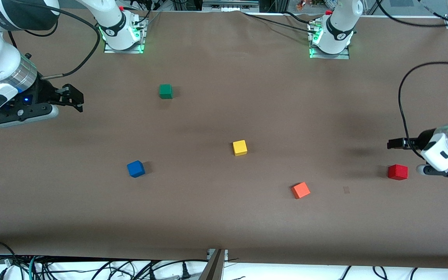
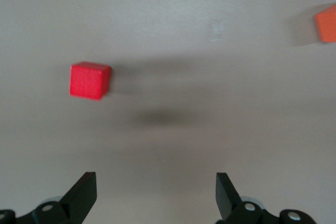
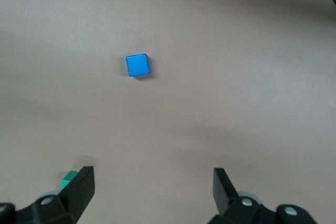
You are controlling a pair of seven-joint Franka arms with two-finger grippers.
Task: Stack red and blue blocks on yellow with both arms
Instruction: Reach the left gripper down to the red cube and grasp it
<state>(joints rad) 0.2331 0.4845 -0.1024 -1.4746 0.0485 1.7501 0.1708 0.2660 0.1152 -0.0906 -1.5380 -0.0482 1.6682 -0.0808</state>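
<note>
While nothing was stacked yet, the left end effector (image 1: 397,144) hung spread near the red block (image 1: 398,172), needing to descend; the right end effector (image 1: 74,99), also spread, waited away from the blue block (image 1: 135,168).

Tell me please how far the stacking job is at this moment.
Nothing is stacked yet. The small yellow matte cube sits bare on the brown table. The small blue matte cube and small deep red matte cube both lie on the table, apart from it. In hand: the left gripper hangs open beside the red cube; the right gripper is open, away from the blue cube. Both picks and both placements remain.
</note>
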